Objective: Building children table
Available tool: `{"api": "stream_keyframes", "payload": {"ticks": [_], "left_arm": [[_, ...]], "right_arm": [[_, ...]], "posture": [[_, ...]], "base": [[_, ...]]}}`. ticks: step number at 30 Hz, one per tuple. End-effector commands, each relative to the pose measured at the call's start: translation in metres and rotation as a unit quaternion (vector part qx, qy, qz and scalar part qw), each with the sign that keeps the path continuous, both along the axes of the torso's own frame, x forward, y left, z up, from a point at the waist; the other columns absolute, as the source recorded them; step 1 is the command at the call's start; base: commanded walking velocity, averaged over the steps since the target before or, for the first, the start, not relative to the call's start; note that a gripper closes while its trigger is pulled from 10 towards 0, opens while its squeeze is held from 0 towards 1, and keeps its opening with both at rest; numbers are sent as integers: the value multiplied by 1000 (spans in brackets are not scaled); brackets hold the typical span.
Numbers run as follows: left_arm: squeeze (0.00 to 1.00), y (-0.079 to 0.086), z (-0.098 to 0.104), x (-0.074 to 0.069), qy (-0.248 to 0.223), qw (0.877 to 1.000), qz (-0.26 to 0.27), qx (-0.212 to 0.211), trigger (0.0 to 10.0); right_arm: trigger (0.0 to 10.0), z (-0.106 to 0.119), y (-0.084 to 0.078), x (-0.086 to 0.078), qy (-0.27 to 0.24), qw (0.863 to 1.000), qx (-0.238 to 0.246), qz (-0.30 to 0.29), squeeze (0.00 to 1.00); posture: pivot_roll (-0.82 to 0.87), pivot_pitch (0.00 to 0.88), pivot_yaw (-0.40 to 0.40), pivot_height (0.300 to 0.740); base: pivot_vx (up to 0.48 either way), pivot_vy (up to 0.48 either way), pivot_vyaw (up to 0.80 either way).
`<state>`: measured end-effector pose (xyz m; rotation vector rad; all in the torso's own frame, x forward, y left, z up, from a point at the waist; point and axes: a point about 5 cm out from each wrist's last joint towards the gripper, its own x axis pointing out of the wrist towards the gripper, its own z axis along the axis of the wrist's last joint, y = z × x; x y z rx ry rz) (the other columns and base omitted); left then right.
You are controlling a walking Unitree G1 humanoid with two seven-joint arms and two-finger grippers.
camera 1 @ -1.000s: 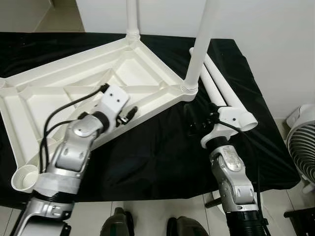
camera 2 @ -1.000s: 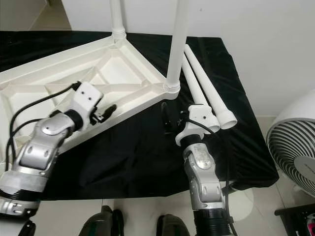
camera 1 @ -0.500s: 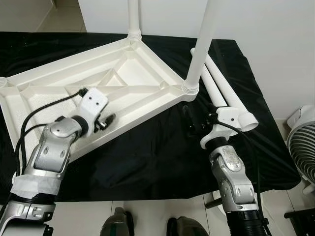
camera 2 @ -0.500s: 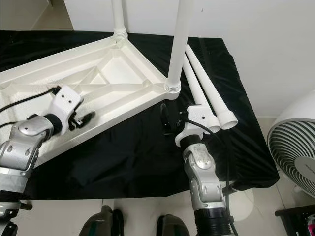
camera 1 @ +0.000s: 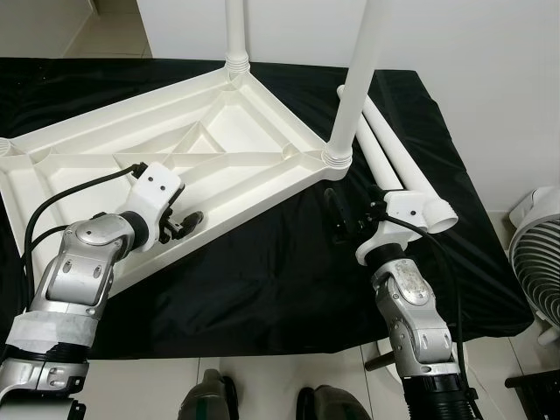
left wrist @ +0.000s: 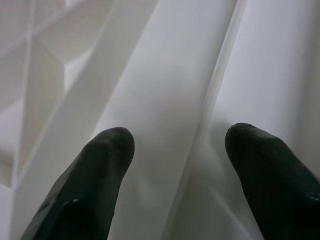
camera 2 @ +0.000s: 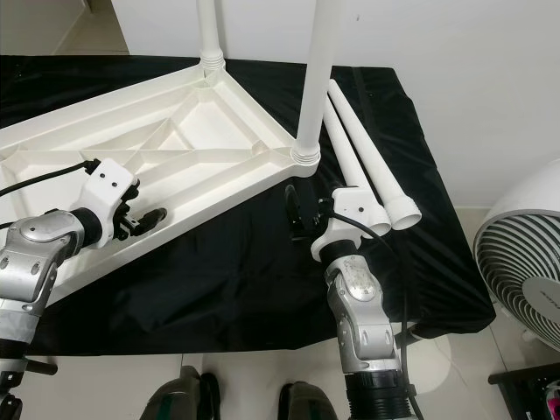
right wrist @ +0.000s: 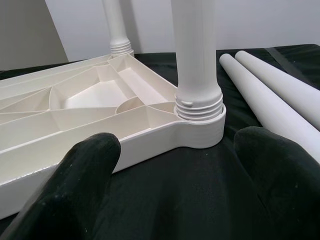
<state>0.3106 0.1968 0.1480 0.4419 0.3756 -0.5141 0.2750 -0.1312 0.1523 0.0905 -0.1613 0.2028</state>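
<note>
White plastic tabletop (camera 1: 175,149) lies upside down on my black-draped bench (camera 1: 262,271), two legs (camera 1: 359,79) screwed in, two loose legs (camera 1: 394,166) at 3 o'clock. Left gripper (camera 1: 184,220) rests fingers wide on its near rim; right gripper (camera 1: 350,214) hovers wide by the corner socket. No legible writing.

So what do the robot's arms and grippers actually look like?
Both arms are silver metal segments with black joints. Each wrist has a white bracket trailing a black cable. The left gripper and the right gripper each have two long black fingers with rounded tips.
</note>
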Motion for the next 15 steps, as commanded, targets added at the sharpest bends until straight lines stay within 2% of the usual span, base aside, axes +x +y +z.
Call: {"api": "stream_keyframes", "payload": {"ticks": [1,10,11,12,15], "left_arm": [[0,3,-3,3,1,1000,26,16,10000],[0,7,-10,14,21,997,76,13,10000],[0,6,-11,15,23,997,77,12,3882],[0,4,-12,16,22,997,76,8,0],[0,3,-12,17,22,997,73,4,0]], "right_arm": [[10000,-2,0,1,8,1000,4,-2,0],[10000,0,1,2,6,1000,7,0,0],[10000,0,1,2,5,1000,8,0,0],[10000,1,1,2,4,1000,8,-1,0],[10000,1,0,2,4,1000,8,-2,0]], "posture": [[-39,90,12,740],[-46,91,16,740],[-48,91,17,740],[-51,91,19,740],[-51,91,19,740]], "base": [[0,0,0],[0,0,0],[0,0,0],[0,0,0],[0,0,0]]}}
